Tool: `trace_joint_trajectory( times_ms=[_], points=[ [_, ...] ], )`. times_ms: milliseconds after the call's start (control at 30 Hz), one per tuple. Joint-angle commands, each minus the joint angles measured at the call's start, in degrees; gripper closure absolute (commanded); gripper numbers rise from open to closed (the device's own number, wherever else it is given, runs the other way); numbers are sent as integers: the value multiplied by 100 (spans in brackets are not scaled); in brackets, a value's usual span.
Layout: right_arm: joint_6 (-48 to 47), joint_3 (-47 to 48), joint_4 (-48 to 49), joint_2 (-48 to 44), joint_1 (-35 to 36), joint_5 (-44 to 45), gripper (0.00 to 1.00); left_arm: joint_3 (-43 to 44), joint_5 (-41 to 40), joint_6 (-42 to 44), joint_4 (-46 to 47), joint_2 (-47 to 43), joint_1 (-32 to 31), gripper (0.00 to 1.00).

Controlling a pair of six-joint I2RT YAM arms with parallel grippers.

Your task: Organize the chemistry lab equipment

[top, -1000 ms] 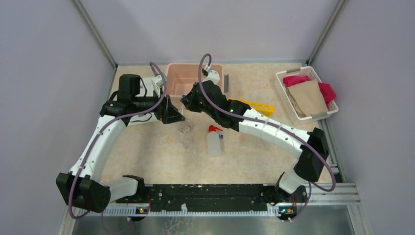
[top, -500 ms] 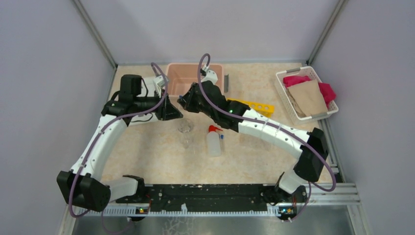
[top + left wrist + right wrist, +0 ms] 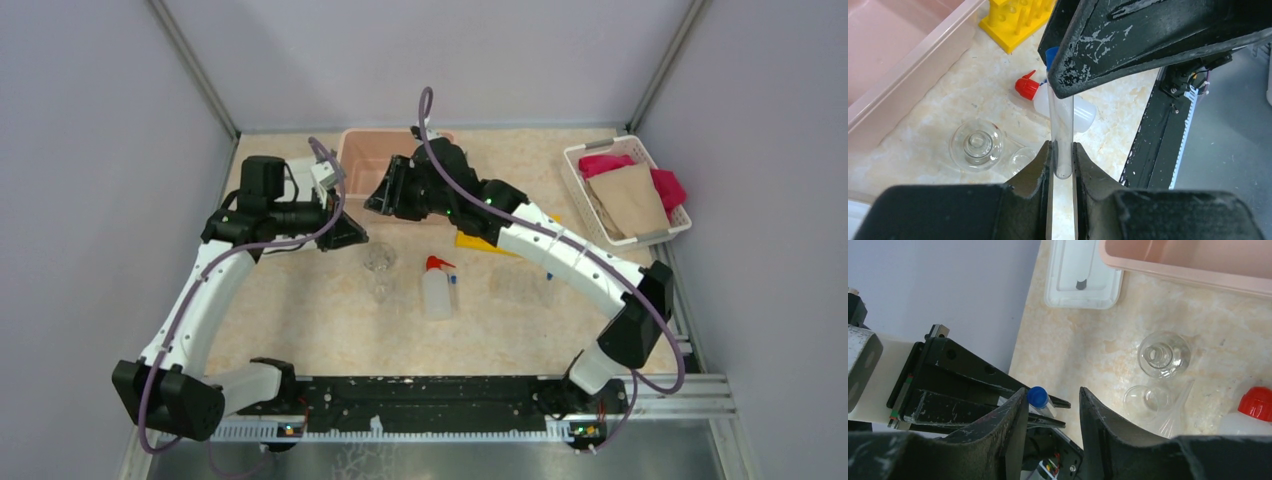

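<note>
Blue-capped tube is mid hand-over, as I judge it, held in the air above the tabletop. My left claw is pinched narrow on its lower end, both pads against the clear wall. My right claw straddles the blue cap with its jaws wider than the cap, gripping nothing. Below, on the tabletop, are the small glass flask and the white squeeze bottle; the yellow tube rack stands further off, beside the pink bin. Next I expect to close the right claw on the tube and open the left, then turn the tube upright over a free rack hole and line it up squarely before lowering.
</note>
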Motion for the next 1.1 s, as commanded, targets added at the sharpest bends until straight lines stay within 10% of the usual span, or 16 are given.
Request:
trace_joint_trajectory(
  times_ms=[0, 567, 667, 767, 1067],
  points=[
    [-265, 560, -281, 150, -81, -677, 59, 168, 210, 431, -127, -58, -29, 87],
    [-357, 916, -435, 318, -208, -1078, 92, 111, 63, 587, -160, -80, -50, 86],
    [-433, 853, -568, 207, -309, -1023, 100, 107, -19, 489, -131, -70, -50, 67],
    [-587, 506, -696, -117, -404, -800, 100, 73, -310, 261, -31, -75, -50, 3],
    [-1335, -1544, -2194, -2008, -588, 2580, 100, 410, -1270, -20, -129, 234, -50, 1]
  ],
)
